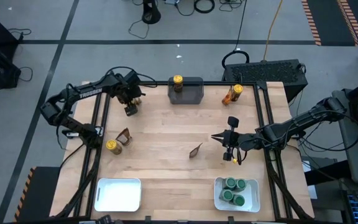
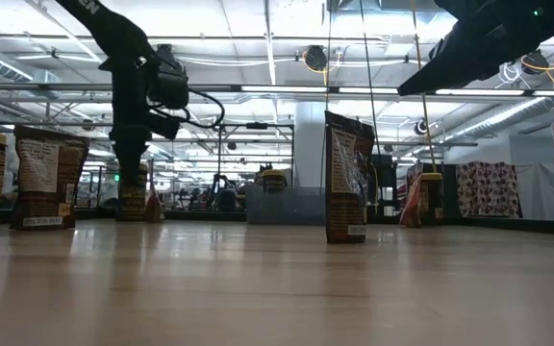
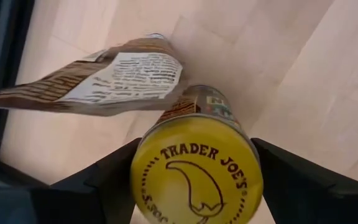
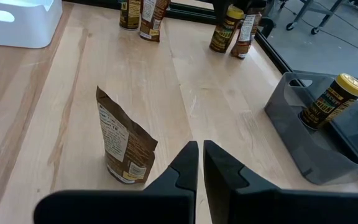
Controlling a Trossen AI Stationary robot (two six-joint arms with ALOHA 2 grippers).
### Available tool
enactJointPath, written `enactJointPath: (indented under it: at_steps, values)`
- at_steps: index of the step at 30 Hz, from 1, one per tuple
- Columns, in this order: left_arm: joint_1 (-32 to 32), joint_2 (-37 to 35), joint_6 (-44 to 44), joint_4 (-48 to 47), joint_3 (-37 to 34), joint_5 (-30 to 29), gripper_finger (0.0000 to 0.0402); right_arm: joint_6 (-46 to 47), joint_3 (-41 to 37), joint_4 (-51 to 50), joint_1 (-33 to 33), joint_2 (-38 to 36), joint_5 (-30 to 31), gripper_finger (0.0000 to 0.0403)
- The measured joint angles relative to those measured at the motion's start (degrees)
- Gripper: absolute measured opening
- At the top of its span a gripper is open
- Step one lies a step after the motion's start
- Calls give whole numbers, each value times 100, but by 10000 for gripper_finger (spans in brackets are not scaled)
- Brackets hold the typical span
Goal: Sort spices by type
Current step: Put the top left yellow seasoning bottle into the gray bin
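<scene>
My left gripper (image 1: 131, 102) is at the table's far left, down over a yellow-lidded jar (image 3: 196, 180) that stands on the table with a brown packet (image 3: 104, 78) leaning beside it. My right gripper (image 4: 201, 163) hovers shut and empty right of centre, beside a standing brown packet (image 4: 123, 146), the same packet (image 1: 196, 150) near the table's middle. Another yellow-lidded jar (image 1: 112, 145) and packet (image 1: 125, 137) stand at the left. One yellow-lidded jar (image 1: 178, 81) stands in the dark grey bin (image 1: 192, 93). A jar (image 1: 237, 89) and an orange packet (image 1: 229, 98) stand far right. Several green-lidded jars (image 1: 235, 190) sit in the near-right white tray. My left gripper has the jar's yellow lid (image 3: 143, 163) between its two fingers (image 3: 107, 180), one on each side of the rim, coming from above and pointing down. The jar stands upright with its base on the table, next to the packet.
An empty white tray (image 1: 118, 194) lies at the near left. The tray (image 1: 219, 198) with green-lidded jars is at the near right. The grey bin stands at the far edge, in the middle. Bare wood lies between the centre packet and the far edge.
</scene>
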Motion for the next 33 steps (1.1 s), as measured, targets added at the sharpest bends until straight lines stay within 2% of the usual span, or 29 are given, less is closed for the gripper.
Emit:
enactJointPath:
  at_steps: [12, 20, 27, 33]
  values:
    - [0, 0, 4, 80, -67, 2, 285, 0, 0, 0, 1, 1, 0, 6]
    - [0, -237, -1, 16, -40, 2, 230, -9, 0, 0, 0, 2, 0, 6]
    - [0, -390, -83, -196, -38, 14, 230, -4, 0, 0, 0, 0, 0, 6]
    - [-98, -774, -306, -471, 28, 319, 230, 36, 0, 0, 1, 1, 2, 6]
